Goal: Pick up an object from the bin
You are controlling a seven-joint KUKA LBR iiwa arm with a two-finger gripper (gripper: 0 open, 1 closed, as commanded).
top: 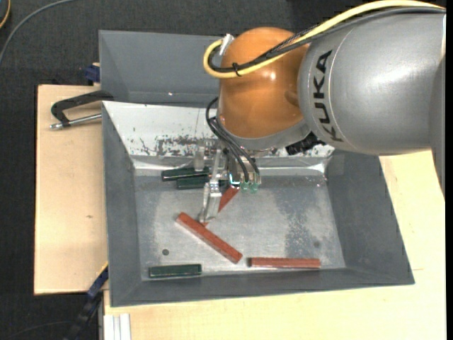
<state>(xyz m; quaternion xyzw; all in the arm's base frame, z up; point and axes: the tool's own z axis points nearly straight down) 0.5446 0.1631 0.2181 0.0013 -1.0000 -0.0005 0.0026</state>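
Hovering at the red-brown bar's [209, 238] left end, the gripper [215, 207] has lifted nothing yet; whether it is open or closed cannot be told.

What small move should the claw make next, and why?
Probably ease straight down a touch. The claw hangs over the upper-left end of the reddish-brown flat stick lying diagonally mid-bin; another reddish-brown stick lies right by that end, under the claw, so it could get in the way of a grasp.
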